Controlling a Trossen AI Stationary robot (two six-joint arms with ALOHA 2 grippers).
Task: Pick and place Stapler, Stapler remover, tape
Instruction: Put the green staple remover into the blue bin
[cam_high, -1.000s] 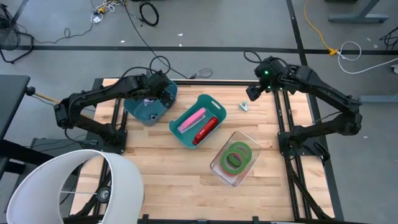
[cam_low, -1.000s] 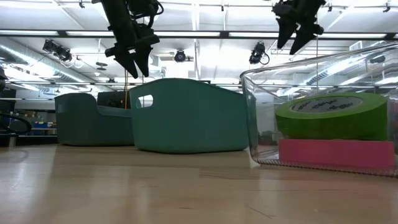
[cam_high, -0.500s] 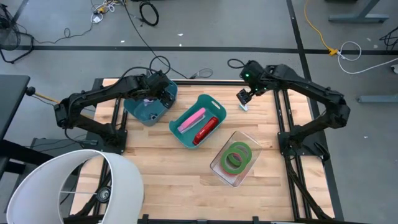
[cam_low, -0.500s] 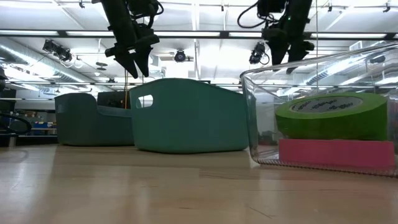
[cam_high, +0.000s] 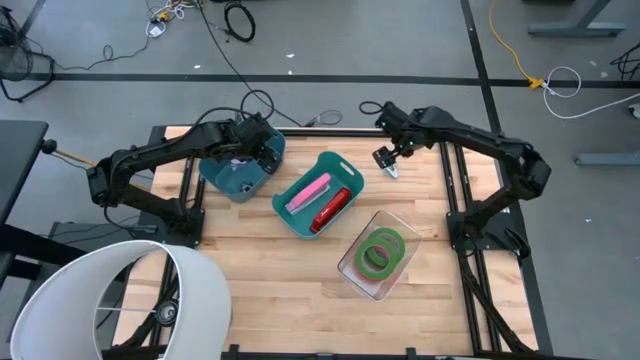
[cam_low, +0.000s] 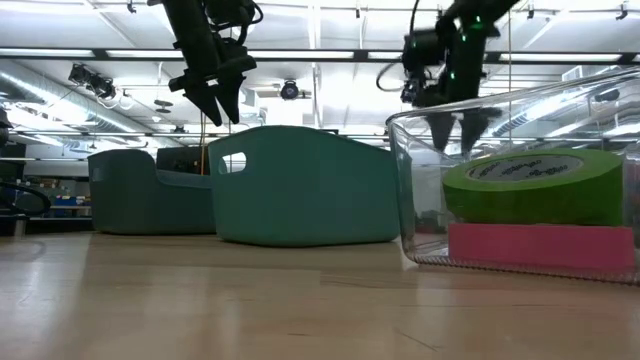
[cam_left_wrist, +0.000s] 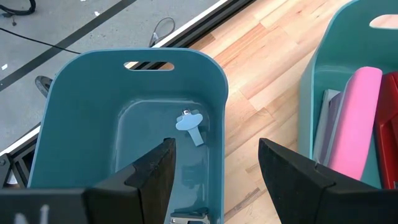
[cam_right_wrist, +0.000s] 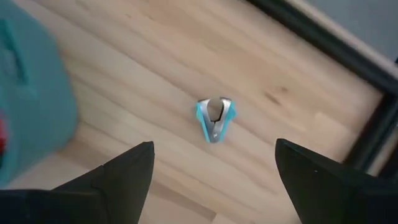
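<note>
Since a second ago my right gripper (cam_high: 387, 160) has come down, with only a small shift sideways, and now hangs almost directly over the staple remover (cam_right_wrist: 216, 119). Its fingers (cam_right_wrist: 127, 177) are spread wide and hold nothing. The right wrist view shows the staple remover lying flat on the bare table (cam_high: 430, 200), centred between the two fingers, with the light teal bin (cam_high: 318, 194) off to one side.

The step in hand, as I judge it, is the descent onto the staple remover. To do it well:
1. Keep the remover centred between the fingers on the way down.
2. Line the fingers up across its narrow blue sides, not along its length.
3. Descend until the tips are just off the wood, then close.
4. Stay clear of the table's black frame rail nearby.

My left gripper (cam_high: 243, 155) waits above the dark teal bin (cam_high: 242, 165), fingers open and empty; a small blue piece lies on that bin's floor.

The pink and red staplers (cam_high: 320, 200) already lie in the light teal bin. The tape (cam_high: 381, 251) rolls sit in the clear tub (cam_high: 378, 254), green atop red.
</note>
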